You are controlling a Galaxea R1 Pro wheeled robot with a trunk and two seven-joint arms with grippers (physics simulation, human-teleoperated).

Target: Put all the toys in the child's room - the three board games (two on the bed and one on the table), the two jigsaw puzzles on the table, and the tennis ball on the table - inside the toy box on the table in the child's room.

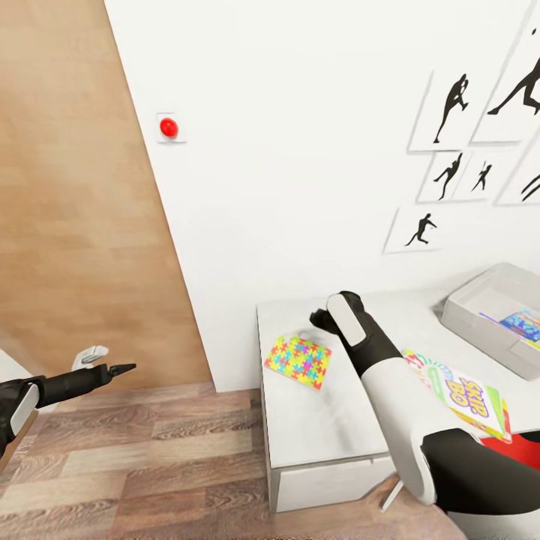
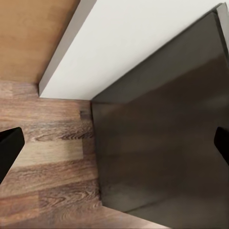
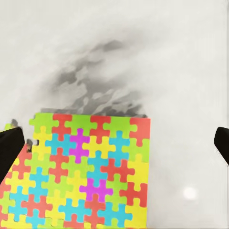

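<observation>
A jigsaw puzzle [image 1: 298, 361] with yellow, pink, blue and green pieces lies flat near the left end of the pale table [image 1: 315, 427]. My right gripper [image 1: 324, 318] hovers just behind it, open. In the right wrist view the puzzle [image 3: 86, 171] sits below and between the wide-apart fingertips [image 3: 10, 148]. The Skip-Bo board game [image 1: 463, 395] lies further right on the table, partly behind my right forearm. The toy box [image 1: 480, 313] stands at the table's right end, with a blue, colourful flat item [image 1: 525, 325] inside. My left gripper [image 1: 112, 368] is open over the wood floor, far left of the table.
A red round button [image 1: 169, 127] and black silhouette prints [image 1: 450, 105] hang on the white wall. In the left wrist view are the table's dark grey side panel [image 2: 162, 143] and plank floor [image 2: 43, 157]. Something red [image 1: 521, 450] shows under my right arm.
</observation>
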